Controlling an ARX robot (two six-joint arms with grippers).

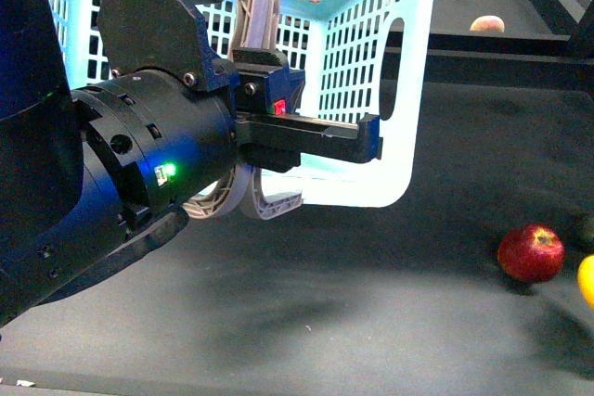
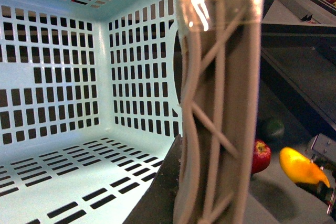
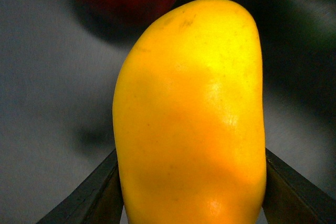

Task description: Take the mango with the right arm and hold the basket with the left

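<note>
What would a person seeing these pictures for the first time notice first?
The yellow mango fills the right wrist view, flanked by two dark fingers. In the front view the bulky black left arm with its green light stands before the pale blue basket, and a red apple lies to the right.

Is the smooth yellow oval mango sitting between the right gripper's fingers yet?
Yes, the right wrist view shows the smooth yellow oval mango flanked on both sides by dark fingers of the right gripper.
</note>
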